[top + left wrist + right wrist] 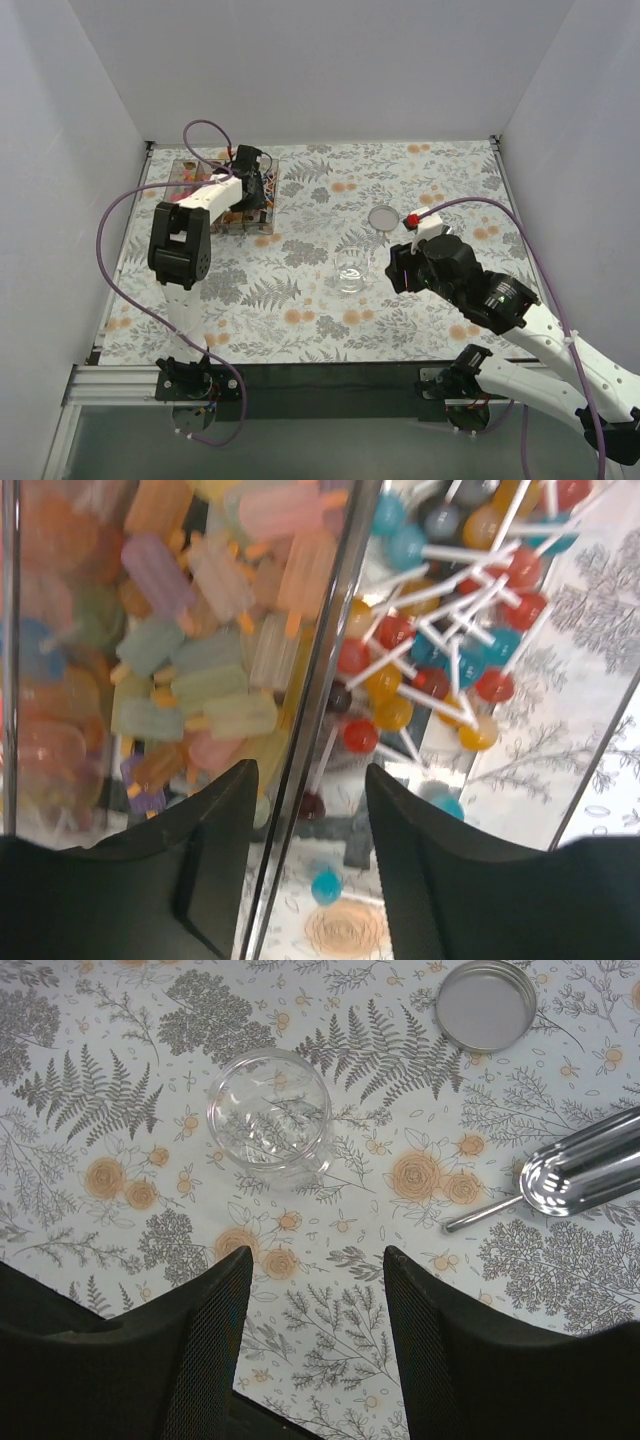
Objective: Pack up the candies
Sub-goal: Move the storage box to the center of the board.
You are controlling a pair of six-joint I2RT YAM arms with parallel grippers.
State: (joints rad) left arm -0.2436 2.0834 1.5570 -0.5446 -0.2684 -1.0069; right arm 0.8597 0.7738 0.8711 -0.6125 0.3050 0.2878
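Partly blurred candies (215, 695) beside clear divider (316, 680), left gripper (310, 780) spread astride it, right gripper (318, 1270) spread.

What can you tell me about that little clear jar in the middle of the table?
The jar is small, round and clear, glass by the look of it, with the cloth's pattern showing through its base. It stands upright on the flowered tablecloth with its mouth open, and it is empty. A round metal lid lies on the cloth apart from it. Only the cloth touches the jar.

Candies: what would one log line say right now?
left gripper: open over candies | right gripper: open, empty | jar: empty, lid off
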